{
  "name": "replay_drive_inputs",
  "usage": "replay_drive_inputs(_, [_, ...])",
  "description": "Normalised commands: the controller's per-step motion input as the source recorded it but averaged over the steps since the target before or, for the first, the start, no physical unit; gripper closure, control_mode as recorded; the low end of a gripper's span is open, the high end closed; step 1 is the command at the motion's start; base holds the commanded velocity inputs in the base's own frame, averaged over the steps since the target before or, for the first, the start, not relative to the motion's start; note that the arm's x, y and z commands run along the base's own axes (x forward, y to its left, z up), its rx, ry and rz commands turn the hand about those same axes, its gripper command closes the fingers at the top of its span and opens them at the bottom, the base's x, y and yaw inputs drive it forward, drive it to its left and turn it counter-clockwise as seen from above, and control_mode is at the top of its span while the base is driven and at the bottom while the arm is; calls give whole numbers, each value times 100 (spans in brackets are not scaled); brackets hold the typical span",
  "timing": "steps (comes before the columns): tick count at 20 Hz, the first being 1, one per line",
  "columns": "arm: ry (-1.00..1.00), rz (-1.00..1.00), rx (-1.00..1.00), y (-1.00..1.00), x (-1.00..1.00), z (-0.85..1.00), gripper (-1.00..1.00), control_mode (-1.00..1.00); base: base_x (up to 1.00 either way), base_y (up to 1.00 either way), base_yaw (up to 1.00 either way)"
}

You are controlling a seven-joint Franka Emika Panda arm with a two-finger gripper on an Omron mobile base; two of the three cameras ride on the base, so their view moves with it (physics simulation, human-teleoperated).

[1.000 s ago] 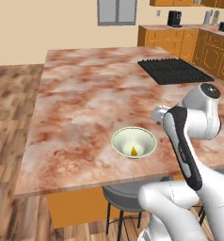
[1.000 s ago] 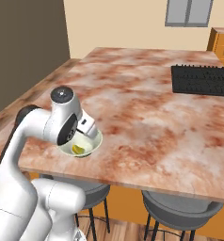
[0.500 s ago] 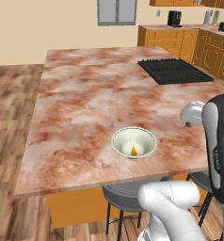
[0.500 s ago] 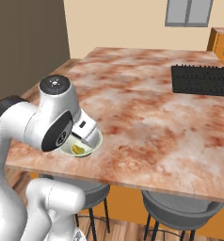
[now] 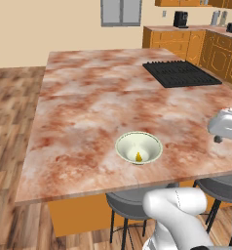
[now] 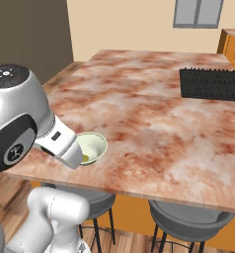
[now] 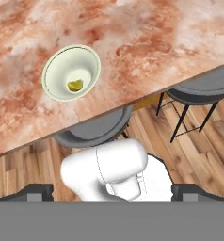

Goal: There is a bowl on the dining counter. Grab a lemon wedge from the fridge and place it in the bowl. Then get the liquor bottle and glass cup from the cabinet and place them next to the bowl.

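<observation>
The pale bowl stands on the marbled dining counter close to its near edge. The yellow lemon wedge lies inside it, and in the right base view my arm partly covers the bowl. My gripper hangs high above the floor on the stool side of the counter. It is open, fingertips wide apart, with nothing between them. The liquor bottle and glass cup are out of view.
A black cooktop sits in the counter's far right part. Grey stools stand under the near edge. Orange base cabinets line the back right. A tall dark surface rises at far left.
My arm has swung up and away from the bowl, toward the right edge of the left base view and closer to the right base camera. Bowl and lemon wedge have stayed put.
</observation>
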Motion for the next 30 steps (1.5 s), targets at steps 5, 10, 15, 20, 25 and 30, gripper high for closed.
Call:
replay_drive_inputs(5, [0, 0, -11, 38, -45, -4, -100, -100, 0, 0, 0])
replay_drive_inputs(10, [1, 0, -5, 32, 0, -29, -100, -100, 0, 0, 0])
replay_drive_inputs(15, [9, 1, 0, 18, 0, -27, -100, -100, 0, 0, 0])
replay_drive_inputs(20, [8, 1, 0, 0, 0, -22, -100, -100, 0, 0, 0])
replay_drive_inputs(25, [1, 0, 0, -3, 0, -5, -100, 100, -12, -32, 0])
replay_drive_inputs(30, [0, 0, 0, 0, 0, 0, -100, 100, -24, -100, 0])
